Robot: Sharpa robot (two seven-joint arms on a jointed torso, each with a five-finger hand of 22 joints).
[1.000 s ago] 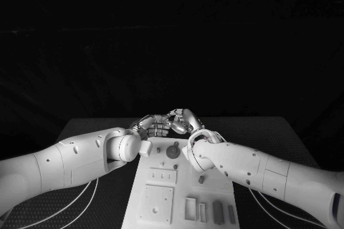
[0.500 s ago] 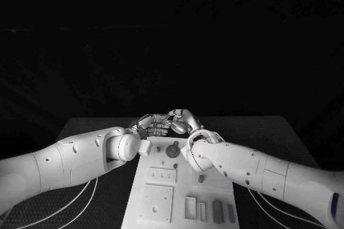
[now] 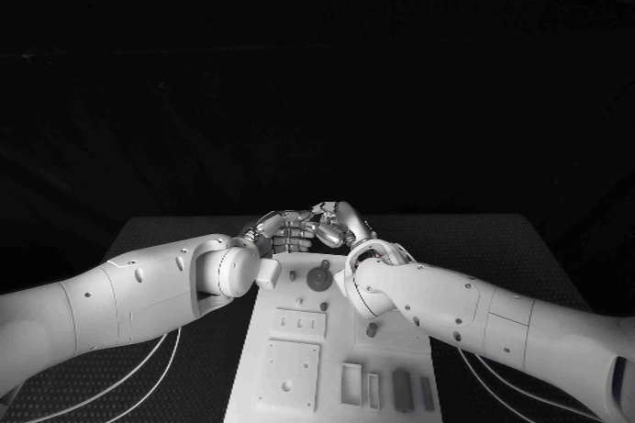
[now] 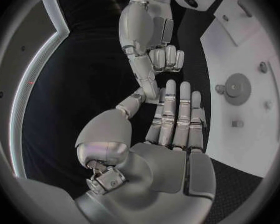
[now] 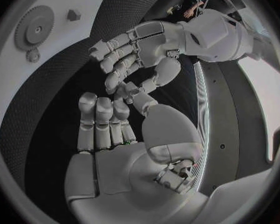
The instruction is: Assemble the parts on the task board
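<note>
Two robot hands, left (image 3: 281,228) and right (image 3: 339,221), meet fingertip to fingertip beyond the board (image 3: 331,350), left fingers extended, right fingers curled, apparently holding nothing, perhaps poised for a handover.

- We see a dim head view: the room behind is black, and only the white arms and the task board (image 3: 331,350) catch light.
- Both wrist views are round fisheye pictures in dark frames, and straight edges bend towards the rim.
- Soft highlights sit on the left hand (image 4: 171,134) and right hand (image 5: 115,149), without harsh glare.
- The rims blur slightly.
</note>
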